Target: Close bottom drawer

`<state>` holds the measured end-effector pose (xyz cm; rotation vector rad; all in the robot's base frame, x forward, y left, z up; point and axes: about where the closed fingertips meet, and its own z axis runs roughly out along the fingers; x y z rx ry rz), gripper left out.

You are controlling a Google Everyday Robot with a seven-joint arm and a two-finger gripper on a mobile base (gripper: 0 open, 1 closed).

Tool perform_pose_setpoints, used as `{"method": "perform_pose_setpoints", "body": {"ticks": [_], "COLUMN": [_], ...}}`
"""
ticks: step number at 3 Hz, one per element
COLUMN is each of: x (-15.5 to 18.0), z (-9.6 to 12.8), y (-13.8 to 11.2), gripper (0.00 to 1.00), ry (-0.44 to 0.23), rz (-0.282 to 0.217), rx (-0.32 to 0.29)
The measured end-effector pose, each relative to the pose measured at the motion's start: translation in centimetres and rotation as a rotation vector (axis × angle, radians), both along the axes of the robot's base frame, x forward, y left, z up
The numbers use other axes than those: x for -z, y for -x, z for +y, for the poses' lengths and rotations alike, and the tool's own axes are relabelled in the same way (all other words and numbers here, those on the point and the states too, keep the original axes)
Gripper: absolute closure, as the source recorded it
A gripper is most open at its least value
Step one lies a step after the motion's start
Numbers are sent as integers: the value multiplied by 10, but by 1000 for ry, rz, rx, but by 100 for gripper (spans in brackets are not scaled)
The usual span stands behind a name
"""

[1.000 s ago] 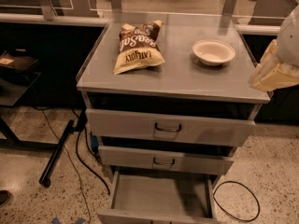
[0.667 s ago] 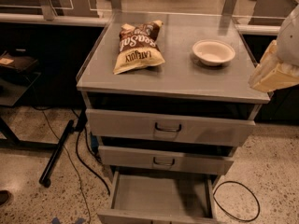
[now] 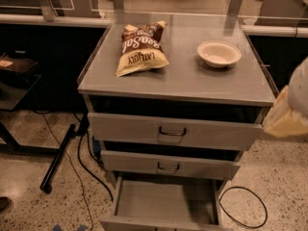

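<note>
The grey metal cabinet [image 3: 178, 88] has three drawers. The bottom drawer [image 3: 163, 203] is pulled far out, and I see down into its bare grey inside. Its front panel [image 3: 159, 224] lies at the lower edge of the view, with the handle out of view. The middle drawer [image 3: 168, 165] and the top drawer [image 3: 173, 131] stand only slightly out. My gripper [image 3: 288, 115] shows as a pale, yellowish shape at the right edge, beside the cabinet's top right corner, level with the top drawer and well above the bottom drawer.
A chip bag [image 3: 140, 47] and a white bowl [image 3: 219, 53] lie on the cabinet top. A black cable [image 3: 84, 170] and a dark bar [image 3: 57, 160] lie on the floor to the left, and a cable loop [image 3: 250, 208] to the right. A dark shelf [image 3: 17, 66] stands at far left.
My gripper has come down along the right edge, from level with the cabinet top to level with the top drawer. The drawers, bag and bowl have not moved.
</note>
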<state>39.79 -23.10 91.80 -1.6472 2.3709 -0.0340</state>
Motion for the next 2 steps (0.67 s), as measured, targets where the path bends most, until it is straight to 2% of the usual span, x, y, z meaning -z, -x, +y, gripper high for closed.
{"method": "perform_pose_setpoints", "body": {"ticks": [1,2], "x": [63,88], "z": [-7,-10], "y": [43,60], "gripper": [100,100], "ry": [-18,-9], "rz": [105,165], "rx": [57,62]}}
